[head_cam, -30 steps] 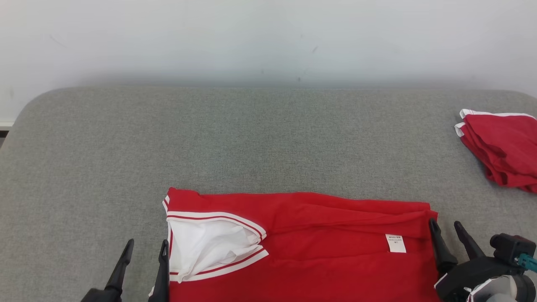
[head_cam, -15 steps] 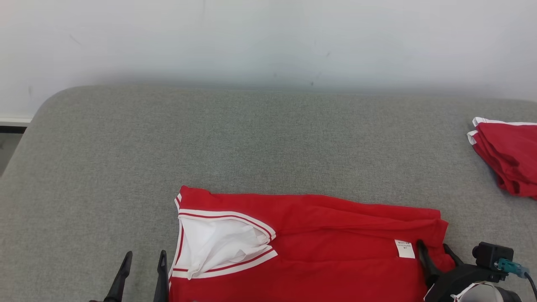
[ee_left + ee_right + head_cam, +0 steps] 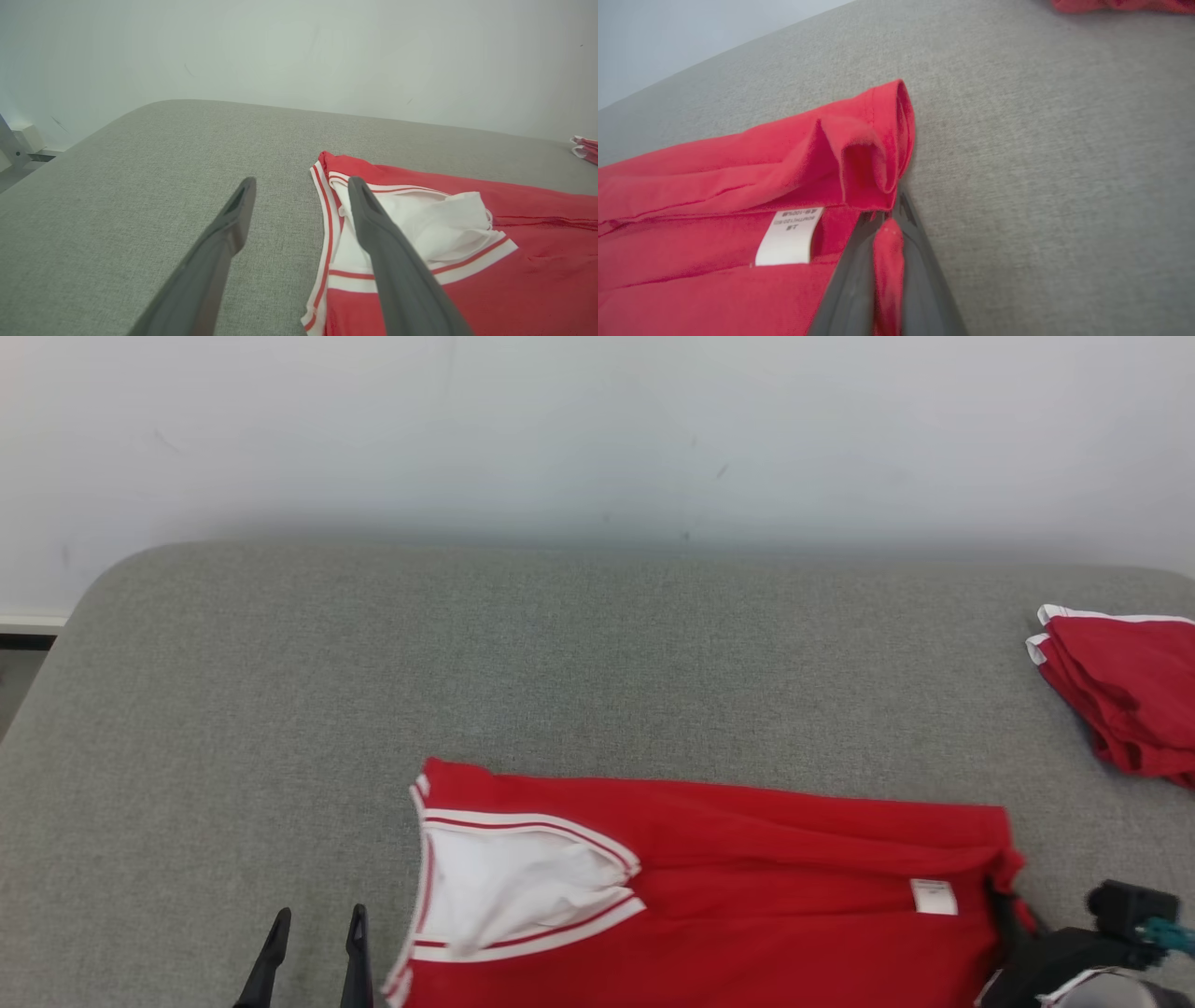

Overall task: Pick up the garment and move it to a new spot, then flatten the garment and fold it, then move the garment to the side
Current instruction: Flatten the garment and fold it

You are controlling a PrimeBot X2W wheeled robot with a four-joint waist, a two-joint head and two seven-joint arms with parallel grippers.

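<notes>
The right end effector [image 3: 885,213], open a second earlier, was found clamped on the rolled hem of the soft red garment [image 3: 747,915]; the left end effector [image 3: 301,186] was noted spread apart.

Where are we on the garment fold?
Done: red garment lies flat, folded into a long band on the grey surface. In hand: right gripper shut on its right edge; left gripper open beside the white-trimmed end. Left: probably further folds, then moving it aside.
</notes>
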